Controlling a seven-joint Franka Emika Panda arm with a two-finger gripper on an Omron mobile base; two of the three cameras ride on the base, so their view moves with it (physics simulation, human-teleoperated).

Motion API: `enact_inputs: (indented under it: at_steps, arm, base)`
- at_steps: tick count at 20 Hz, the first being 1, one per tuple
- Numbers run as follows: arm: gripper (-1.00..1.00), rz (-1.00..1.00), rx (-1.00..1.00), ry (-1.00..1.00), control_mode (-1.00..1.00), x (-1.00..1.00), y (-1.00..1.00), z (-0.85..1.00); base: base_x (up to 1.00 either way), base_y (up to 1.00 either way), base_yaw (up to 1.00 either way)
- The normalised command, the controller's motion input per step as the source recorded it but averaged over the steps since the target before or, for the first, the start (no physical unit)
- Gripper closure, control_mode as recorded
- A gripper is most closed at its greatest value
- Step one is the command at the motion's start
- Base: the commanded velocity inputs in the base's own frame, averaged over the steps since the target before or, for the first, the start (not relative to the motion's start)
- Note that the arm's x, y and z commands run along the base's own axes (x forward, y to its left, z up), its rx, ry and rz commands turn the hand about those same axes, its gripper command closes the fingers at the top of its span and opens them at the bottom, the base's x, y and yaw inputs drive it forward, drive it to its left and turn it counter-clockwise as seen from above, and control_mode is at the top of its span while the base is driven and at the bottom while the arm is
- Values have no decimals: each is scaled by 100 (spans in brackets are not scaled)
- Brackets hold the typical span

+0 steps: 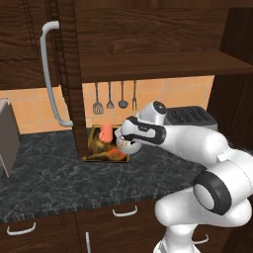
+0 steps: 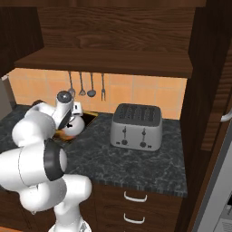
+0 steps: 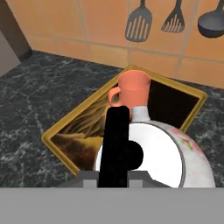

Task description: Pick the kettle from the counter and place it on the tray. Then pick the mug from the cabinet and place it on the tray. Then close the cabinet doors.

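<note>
Step in hand: judged kettle stage; the mug (image 3: 133,89) sits on the tray (image 3: 57,135), but the kettle is still held above it.
Kettle: lower centre of hand view, black handle (image 3: 114,144) arching over the lid.
Mug: upright behind the kettle, centre frame, just beside it.
Gripper (image 1: 124,141): over the kettle; fingers drawn together on the handle; it holds it.
Cabinet door (image 1: 54,59): upper left of left base view, standing open.
Next move: calls for lowering the kettle onto the tray, then letting go.

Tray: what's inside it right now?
The tray holds only the orange mug; the white kettle is held above it. The kettle hides part of the tray's floor.
</note>
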Motion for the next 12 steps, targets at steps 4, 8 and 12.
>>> enact_inputs:
  at_steps: [4,8,12]
  arm:
    - [100,6,0,4,-100,-1,38,-2]
    - [100,3,0,9,-100,17,33,-25]
    - [100,3,0,8,-100,24,20,-35]
  base:
    - [0,0,0]
    - [0,0,0]
    - [0,0,0]
